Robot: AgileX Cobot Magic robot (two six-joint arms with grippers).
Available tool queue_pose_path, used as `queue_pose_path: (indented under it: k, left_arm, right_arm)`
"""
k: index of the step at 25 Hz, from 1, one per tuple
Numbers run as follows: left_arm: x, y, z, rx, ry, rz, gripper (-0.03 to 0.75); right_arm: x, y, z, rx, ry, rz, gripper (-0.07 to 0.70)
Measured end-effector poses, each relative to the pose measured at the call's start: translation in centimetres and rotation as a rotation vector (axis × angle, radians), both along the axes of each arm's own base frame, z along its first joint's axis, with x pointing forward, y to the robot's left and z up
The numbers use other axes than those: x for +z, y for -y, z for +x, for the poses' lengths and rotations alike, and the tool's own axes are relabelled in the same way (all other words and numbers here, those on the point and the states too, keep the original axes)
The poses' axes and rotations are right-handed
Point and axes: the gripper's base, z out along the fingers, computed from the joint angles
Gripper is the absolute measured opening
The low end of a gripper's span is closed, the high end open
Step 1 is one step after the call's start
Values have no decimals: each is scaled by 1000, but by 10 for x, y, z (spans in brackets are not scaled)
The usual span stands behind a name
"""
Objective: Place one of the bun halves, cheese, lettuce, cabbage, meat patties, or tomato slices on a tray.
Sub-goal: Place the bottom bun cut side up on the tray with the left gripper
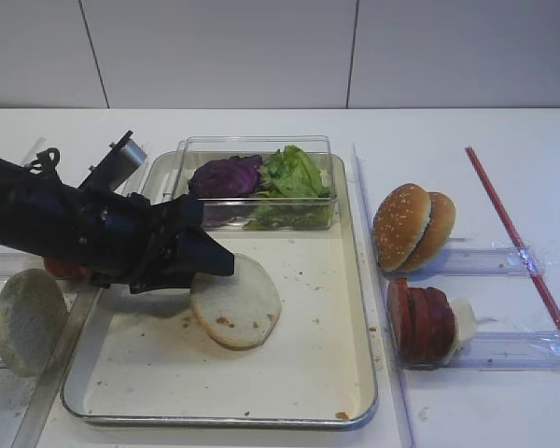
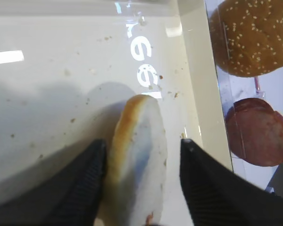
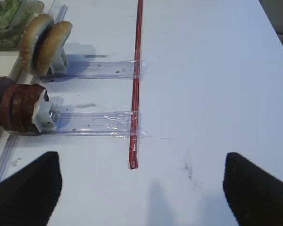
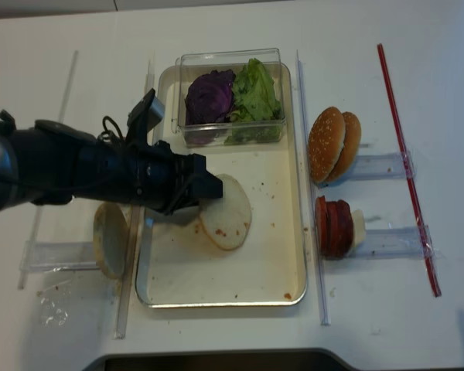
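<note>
Right under my left wrist camera sits the bun half (image 2: 139,155), a pale flat disc standing between the two dark fingers (image 2: 80,188) of the left gripper (image 1: 210,263). From that view the jaws look parted, with a gap on the right side of the bread while the left finger is against its crust, so I judge the grip to be loosening rather than firm. From above, the bun half (image 1: 235,301) lies on the floor of the tray (image 1: 355,308), about midway between the left and right rims and roughly midway between the front and back edges, with the gripper tip at its left edge. I cannot tell whether it rests fully flat or leans on the finger. At the tray's back edge a clear box (image 1: 257,182) holds the cabbage (image 1: 226,175) and the lettuce (image 1: 294,177). Off the right rim, on the table, the seeded bun tops (image 1: 413,227) and the meat patties (image 1: 420,322) stand in their racks; another pale bun half (image 1: 28,320) waits off the left rim. My right gripper (image 3: 141,188) hangs wide over bare table, holding nothing. By my reckoning the placing is nearly done: what remains is letting go cleanly and backing the left arm away.
</note>
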Motion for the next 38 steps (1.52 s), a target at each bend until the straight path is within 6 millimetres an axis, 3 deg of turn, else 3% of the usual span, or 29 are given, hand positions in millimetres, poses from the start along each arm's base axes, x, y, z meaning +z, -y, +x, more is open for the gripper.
queue_pose_path:
  k: [4,8,25,38]
  left_arm:
    - [0,0,0,2,0,-2,413]
    - [0,0,0,0,1,-1,452]
    - [24,0,13,-169,7,133,461]
    - [69,-5,30,-256,-51,298,445]
  right_arm:
    - [0,0,0,0,0,0,692]
    - [0,0,0,0,0,0,692]
    - [0,0,0,-1,0,1,692]
    - [0,0,0,-1,0,1,692]
